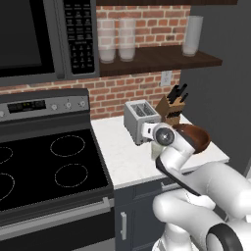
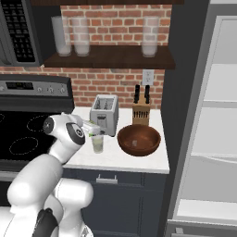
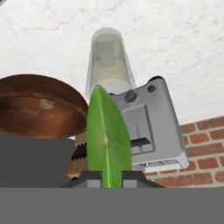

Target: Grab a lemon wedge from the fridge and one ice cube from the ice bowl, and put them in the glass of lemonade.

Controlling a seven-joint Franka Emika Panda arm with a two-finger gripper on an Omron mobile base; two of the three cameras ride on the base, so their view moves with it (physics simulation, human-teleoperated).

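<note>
A: Gripper (image 3: 105,177) status?

B: Pinched on the lemon wedge (image 3: 107,138). In the hand view the green wedge stands between the two tips, with the jaws nearly together around it.

A: Where is it over the counter (image 2: 139,162)?

B: Just above the glass of lemonade (image 2: 97,143), which stands near the counter's front edge, in front of the toaster (image 2: 104,114). In the right base view the hand (image 2: 90,126) hangs right over the glass rim.

A: And the ice bowl (image 2: 139,139)?

B: On the counter just beside the glass, toward the fridge (image 2: 203,115), in front of the knife block (image 2: 141,112). One pale cube (image 3: 46,103) shows inside in the hand view.

A: Fridge?

B: At the counter's right end, door open, white shelves showing.

A: Anything else?

B: Stove (image 1: 44,166) off the counter's left edge, microwave (image 1: 44,34) above it. Three tall frosted glasses (image 2: 82,36) on the wall shelf (image 2: 111,58) above the counter.
</note>
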